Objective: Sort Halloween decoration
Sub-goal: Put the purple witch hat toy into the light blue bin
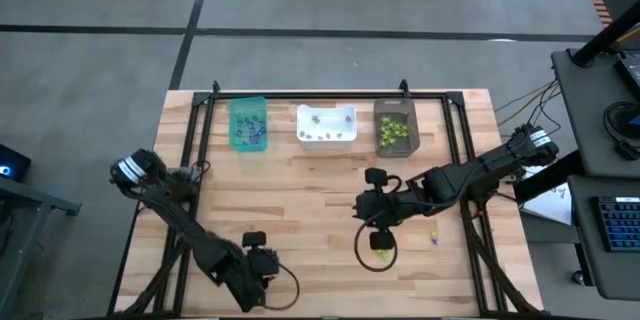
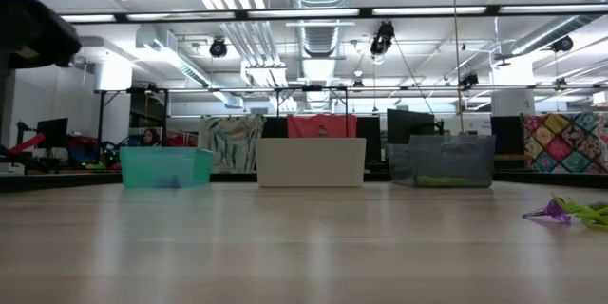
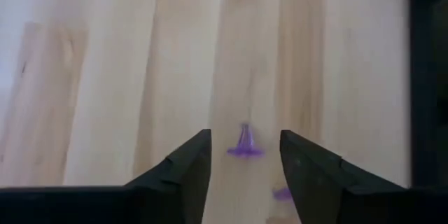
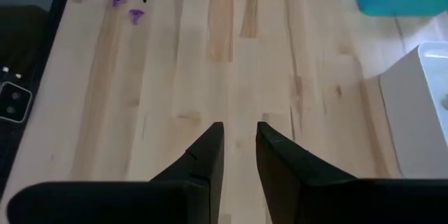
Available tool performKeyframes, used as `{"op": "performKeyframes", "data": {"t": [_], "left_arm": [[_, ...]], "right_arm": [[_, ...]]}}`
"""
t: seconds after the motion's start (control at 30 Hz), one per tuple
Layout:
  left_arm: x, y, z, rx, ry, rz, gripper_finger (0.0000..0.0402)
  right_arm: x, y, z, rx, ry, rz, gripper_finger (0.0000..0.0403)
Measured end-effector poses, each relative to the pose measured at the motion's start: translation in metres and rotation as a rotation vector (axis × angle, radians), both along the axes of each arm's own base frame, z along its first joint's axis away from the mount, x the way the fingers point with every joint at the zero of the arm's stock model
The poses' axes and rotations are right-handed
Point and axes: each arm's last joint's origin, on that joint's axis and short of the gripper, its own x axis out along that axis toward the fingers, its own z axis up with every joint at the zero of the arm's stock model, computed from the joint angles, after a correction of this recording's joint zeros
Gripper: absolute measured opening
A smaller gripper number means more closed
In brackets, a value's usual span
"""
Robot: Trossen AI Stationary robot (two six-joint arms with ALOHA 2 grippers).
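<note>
Dark left gripper (image 3: 243,155) fingers are standing apart over the wooden table (image 3: 105,77), a purple trinket (image 3: 244,144) lying between them. Right gripper (image 4: 240,147) is hovering mid-table, fingers slightly parted, gripping nothing.

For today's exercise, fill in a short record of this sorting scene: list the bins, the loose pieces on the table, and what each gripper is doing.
Bins: teal bin, white bin, dark brown bin, in a row at the table's far edge
Loose pieces: purple trinket on the wood between the left gripper's fingers; another purple piece beside it
Left gripper: open, near the front edge, not holding anything
Right gripper: slightly apart, nothing between the fingers, over mid-table
</note>
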Motion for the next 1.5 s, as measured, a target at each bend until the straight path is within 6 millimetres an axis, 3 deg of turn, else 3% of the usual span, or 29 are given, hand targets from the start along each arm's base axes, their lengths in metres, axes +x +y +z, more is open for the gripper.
{"op": "performKeyframes", "data": {"t": [0.23, 0.9, 1.2, 1.33, 1.5], "left_arm": [[0.004, -0.018, -0.015, 0.042, 0.036, -0.002, 0.0163], [0.005, -0.018, -0.025, 0.065, 0.006, 0.048, 0.0151], [0.006, -0.023, -0.048, 0.094, 0.028, 0.063, 0.0149], [0.004, -0.025, -0.048, 0.097, 0.029, 0.060, 0.0135], [0.000, -0.024, -0.047, 0.114, 0.047, 0.057, 0.0086]], "right_arm": [[-0.002, 0.003, -0.004, -0.002, 0.012, 0.003, 0.0070], [-0.005, 0.000, -0.023, -0.018, 0.057, -0.041, 0.0072], [-0.005, 0.000, -0.023, -0.010, 0.056, -0.050, 0.0080], [-0.005, 0.000, -0.023, -0.008, 0.056, -0.053, 0.0074], [-0.004, 0.000, -0.023, -0.008, 0.056, -0.053, 0.0069]]}}
